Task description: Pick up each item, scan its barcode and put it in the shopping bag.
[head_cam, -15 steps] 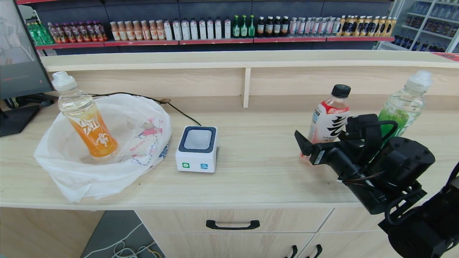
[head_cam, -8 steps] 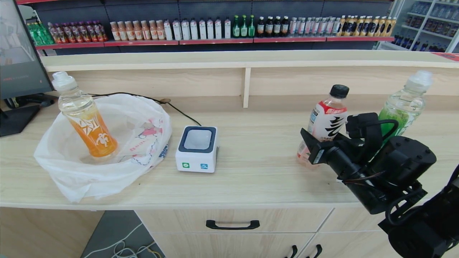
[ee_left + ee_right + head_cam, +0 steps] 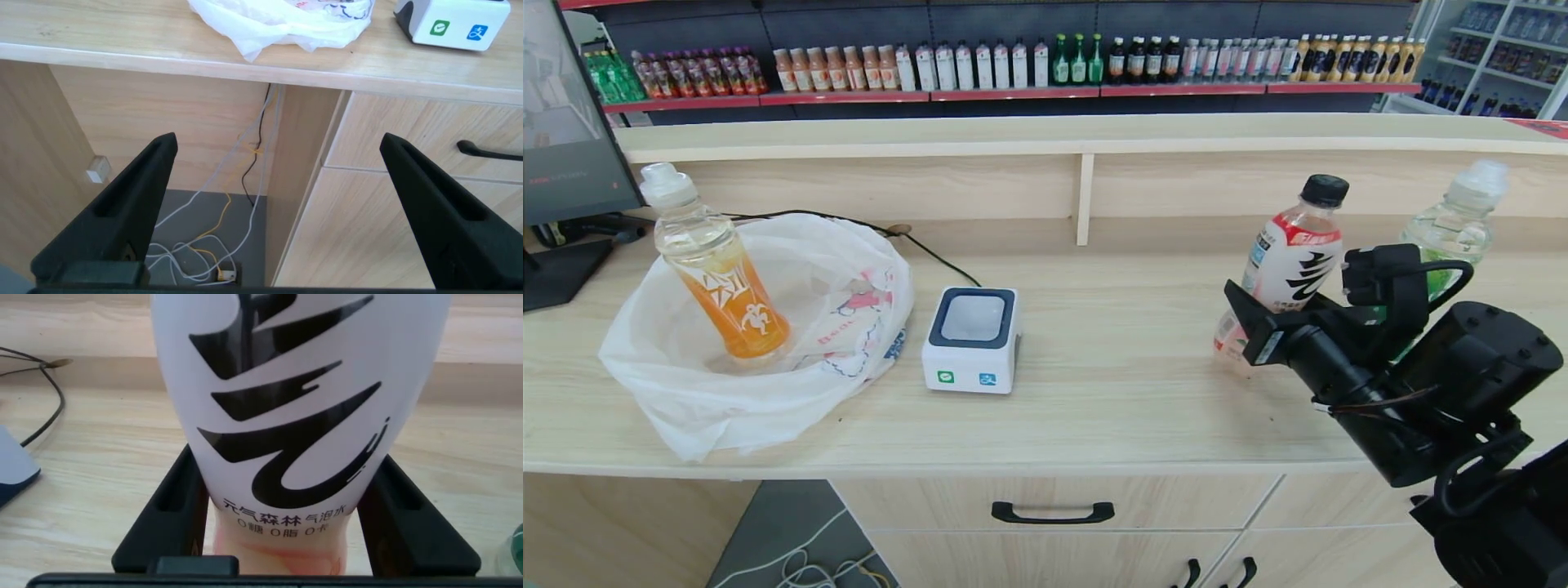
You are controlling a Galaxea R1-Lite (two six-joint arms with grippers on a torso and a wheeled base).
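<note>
My right gripper (image 3: 1276,322) is shut on a white and pink bottle (image 3: 1289,255) with a black cap, holding it by its lower body at the right of the counter (image 3: 1111,408). The bottle leans to the right. In the right wrist view this bottle (image 3: 298,416) sits between the gripper's two fingers (image 3: 167,514). An orange bottle (image 3: 719,273) stands in the white shopping bag (image 3: 760,392) at the left. The white scanner (image 3: 972,339) sits at the counter's middle. My left gripper (image 3: 278,220) is open, out in front of the counter's front edge.
A green bottle (image 3: 1454,233) stands close behind my right arm. A monitor (image 3: 568,139) is at the far left, with a black cable (image 3: 931,253) behind the bag. A raised wooden ledge (image 3: 1086,135) backs the counter. Drawers with black handles (image 3: 1052,513) lie below.
The right gripper has taken the white and pink bottle, tilted it to the right, and carried it a little up and to the right. The bag, scanner and orange bottle stayed put.
</note>
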